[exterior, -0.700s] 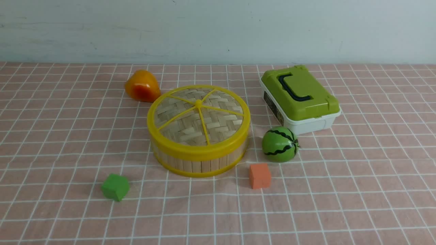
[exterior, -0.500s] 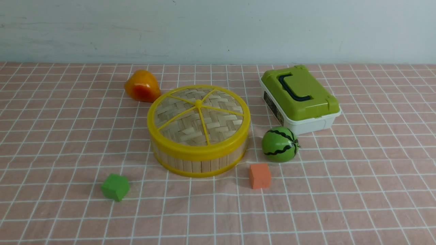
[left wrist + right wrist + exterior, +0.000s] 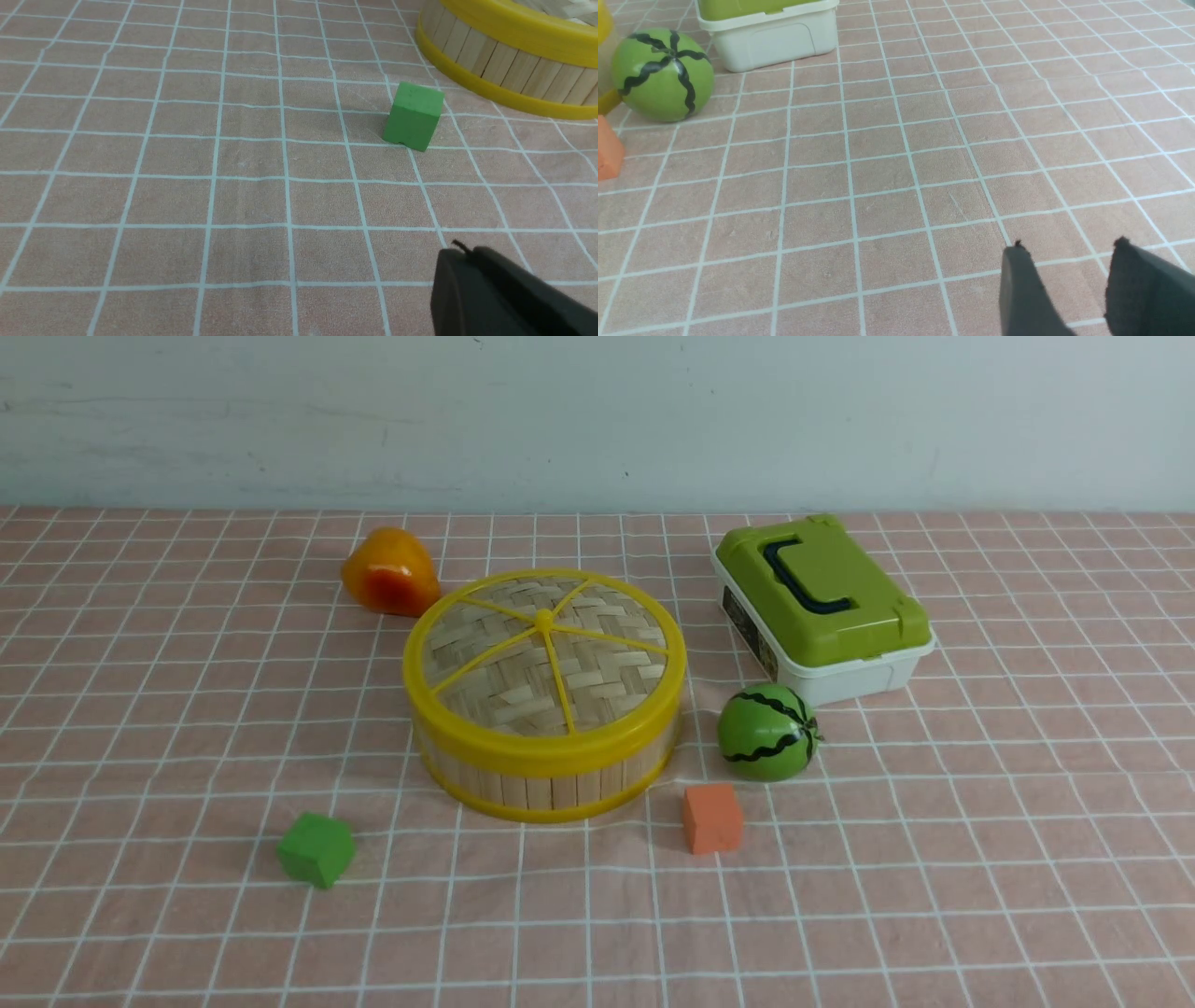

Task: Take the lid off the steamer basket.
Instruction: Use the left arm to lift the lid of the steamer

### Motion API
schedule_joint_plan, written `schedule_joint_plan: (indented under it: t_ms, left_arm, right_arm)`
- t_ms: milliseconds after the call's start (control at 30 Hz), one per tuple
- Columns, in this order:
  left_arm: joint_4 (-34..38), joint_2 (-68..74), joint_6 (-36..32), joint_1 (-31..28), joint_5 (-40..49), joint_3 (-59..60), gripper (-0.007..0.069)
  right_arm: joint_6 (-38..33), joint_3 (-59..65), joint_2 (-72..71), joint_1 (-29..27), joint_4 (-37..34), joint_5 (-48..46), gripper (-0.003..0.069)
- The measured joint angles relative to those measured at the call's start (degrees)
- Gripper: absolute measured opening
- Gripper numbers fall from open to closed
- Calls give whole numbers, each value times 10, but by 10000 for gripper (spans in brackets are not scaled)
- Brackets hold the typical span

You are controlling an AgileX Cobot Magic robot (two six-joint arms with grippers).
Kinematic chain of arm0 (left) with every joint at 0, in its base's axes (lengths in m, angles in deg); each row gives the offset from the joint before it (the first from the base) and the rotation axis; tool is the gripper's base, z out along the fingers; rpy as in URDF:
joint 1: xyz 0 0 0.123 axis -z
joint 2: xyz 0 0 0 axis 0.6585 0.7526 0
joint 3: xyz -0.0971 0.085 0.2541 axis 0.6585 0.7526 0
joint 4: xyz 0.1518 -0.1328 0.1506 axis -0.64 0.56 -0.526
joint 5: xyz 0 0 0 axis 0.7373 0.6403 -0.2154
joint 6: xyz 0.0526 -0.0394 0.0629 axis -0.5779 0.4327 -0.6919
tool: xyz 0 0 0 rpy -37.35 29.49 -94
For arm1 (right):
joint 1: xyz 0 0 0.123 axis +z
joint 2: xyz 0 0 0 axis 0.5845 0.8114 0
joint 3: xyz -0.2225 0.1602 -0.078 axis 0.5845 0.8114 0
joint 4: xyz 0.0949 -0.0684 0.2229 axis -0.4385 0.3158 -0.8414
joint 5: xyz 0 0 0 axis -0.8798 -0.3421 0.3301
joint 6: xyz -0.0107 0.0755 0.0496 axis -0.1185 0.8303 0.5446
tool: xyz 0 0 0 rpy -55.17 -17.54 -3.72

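Still Lidded: Steamer Basket Awaits a First Grasp

The woven bamboo lid (image 3: 597, 686) sits flat on the round steamer basket (image 3: 539, 790), its yellow rim capping the slatted wall all round. The basket stands on the checked tablecloth (image 3: 1046, 859), a little left of centre. An orange-and-red pear-shaped fruit (image 3: 390, 571) lies just behind its left side; the striped toy watermelon (image 3: 767, 733) and the orange block (image 3: 713, 819) are near its right side. The green block (image 3: 316, 849) lies nearer the robot, off to the left, and the green-topped box (image 3: 826, 607) stands beyond the watermelon.

The task appears to be at its very start, with the approach to come. Neither gripper shows in the front view. By the wrist views, both hang above the cloth, well apart from the basket. The left gripper (image 3: 462, 247) has its fingers pressed together, pinching nothing; the right gripper (image 3: 1070, 241) has its fingers spread, with nothing between them.

Next, one arm probably needs to come over the lid, open its fingers around the small centre knob (image 3: 543, 620), close and lift straight up. A shallow pinch could slip off.
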Motion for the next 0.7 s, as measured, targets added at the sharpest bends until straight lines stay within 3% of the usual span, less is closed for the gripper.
schedule_joint_plan:
  t_ms: [700]
  left_arm:
    - [0,0,0,0,0,0,11]
  right_arm:
    - [0,0,0,0,0,0,241]
